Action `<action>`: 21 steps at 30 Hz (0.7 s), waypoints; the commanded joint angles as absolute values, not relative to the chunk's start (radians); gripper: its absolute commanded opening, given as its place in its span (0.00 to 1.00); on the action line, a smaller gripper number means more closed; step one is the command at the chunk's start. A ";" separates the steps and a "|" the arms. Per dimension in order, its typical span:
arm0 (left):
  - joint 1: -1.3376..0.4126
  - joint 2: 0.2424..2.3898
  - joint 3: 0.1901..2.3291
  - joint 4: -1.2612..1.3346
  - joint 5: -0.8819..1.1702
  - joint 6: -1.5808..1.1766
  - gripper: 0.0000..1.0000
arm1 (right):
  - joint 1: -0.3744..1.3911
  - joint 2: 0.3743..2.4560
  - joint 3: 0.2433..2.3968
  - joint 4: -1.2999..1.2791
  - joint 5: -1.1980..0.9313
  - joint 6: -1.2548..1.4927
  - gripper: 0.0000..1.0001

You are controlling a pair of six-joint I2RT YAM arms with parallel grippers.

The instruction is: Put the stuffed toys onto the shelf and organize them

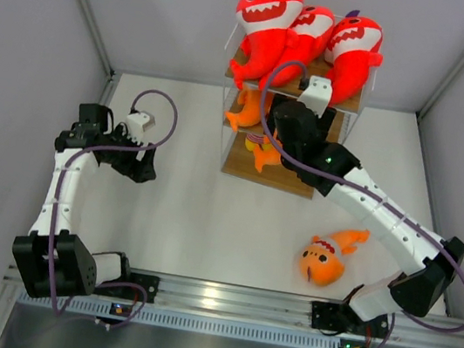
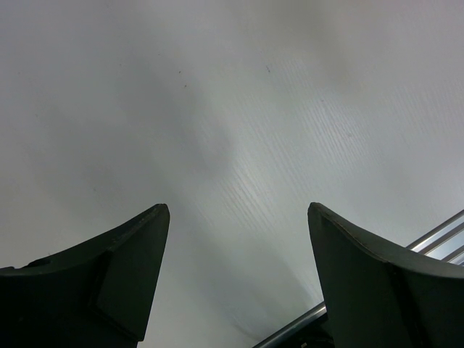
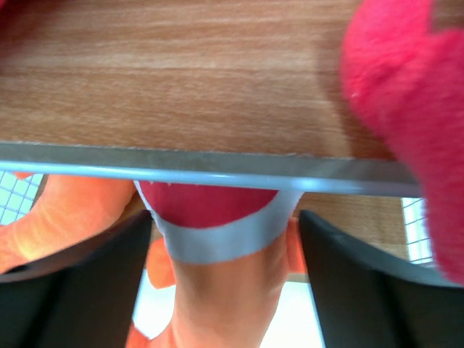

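Overhead, the right arm stretches from its base across the desk [image 1: 181, 219] to the shelf [image 1: 241, 171]. Its purple cable [image 1: 265, 91] loops in front of the three sharks [image 1: 269, 12] that crowd the top board. The right gripper [image 3: 225, 217] points in under that board's edge. Its jaws stand wide apart, one on either side of a fish [image 3: 217, 304] with a red mouth and white band; I cannot tell whether they touch it. A shark's red plush fills the right edge of that wrist view. From above, a middle-tier fish [image 1: 242, 108] shows at the shelf's left and a lower fish [image 1: 262, 154] sits a tier down, partly hidden by the arm. A loose fish [image 1: 324, 261] lies on the desk beside the right forearm. The left arm is folded at the left, well apart from the shelf. The left gripper [image 2: 239, 217] aims at bare desk, its jaws wide open with nothing between them.
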State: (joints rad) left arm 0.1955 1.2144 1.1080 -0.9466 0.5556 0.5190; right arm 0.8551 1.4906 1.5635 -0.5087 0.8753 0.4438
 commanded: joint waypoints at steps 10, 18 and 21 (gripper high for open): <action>0.193 1.187 1.106 -0.927 0.563 0.528 0.83 | 0.862 1.422 1.578 -0.500 0.762 0.310 0.93; 0.192 1.183 1.100 -0.925 0.569 0.528 0.84 | 0.888 1.325 1.559 -0.635 0.729 0.301 0.94; 0.192 1.181 1.101 -0.925 0.571 0.523 0.84 | 0.896 1.266 1.520 -0.657 0.665 0.282 0.94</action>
State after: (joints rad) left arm 0.1955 1.2072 1.1027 -0.9459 0.5564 0.5186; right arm 0.8791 1.3426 1.5455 -0.6067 0.7238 0.3061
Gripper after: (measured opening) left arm 0.834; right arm 0.938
